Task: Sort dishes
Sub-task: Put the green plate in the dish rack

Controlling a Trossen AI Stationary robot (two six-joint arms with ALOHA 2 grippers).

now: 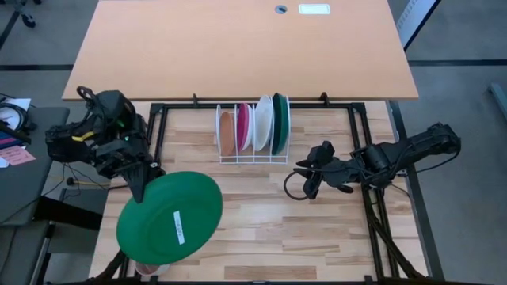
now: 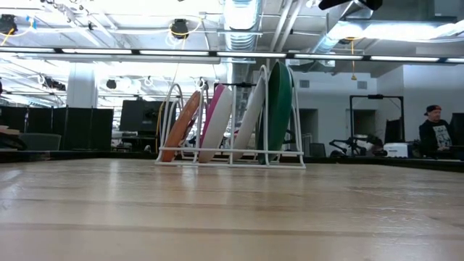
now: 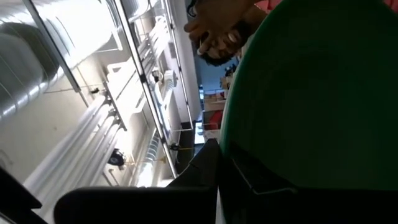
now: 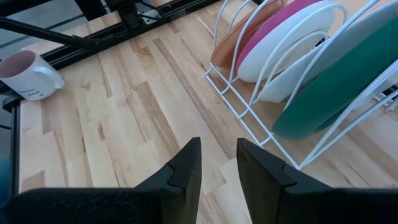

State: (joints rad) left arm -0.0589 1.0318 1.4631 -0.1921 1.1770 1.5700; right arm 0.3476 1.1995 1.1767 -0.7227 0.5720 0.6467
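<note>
My left gripper (image 1: 139, 187) is shut on a dark green plate (image 1: 170, 215) with a white label, held high over the table's near left corner; this plate fills the right half of the left wrist view (image 3: 311, 93). Four more dishes stand on edge in a white wire rack (image 1: 238, 159) at the table's far middle: orange-brown (image 1: 226, 133), magenta pink (image 1: 244, 127), white (image 1: 262, 123) and dark green (image 1: 280, 123). My right gripper (image 1: 311, 180) hovers right of the rack, open, with nothing between its fingers (image 4: 217, 168). My left gripper pinches the green plate's rim (image 1: 144, 192) between its two fingers, at the edge nearest the arm. The fingers (image 3: 249, 186) come roughly level from the table's far left. The plate is lifted clear of the table, close to flat, labelled face up.
A small white mug with a pink inside (image 4: 28, 74) stands at the table's near left, partly under the held plate (image 1: 150, 270). Black frame rails (image 1: 372, 206) run along the table's sides. A larger desk (image 1: 238, 47) lies beyond the far edge. A person (image 2: 435, 130) stands in the room behind.
</note>
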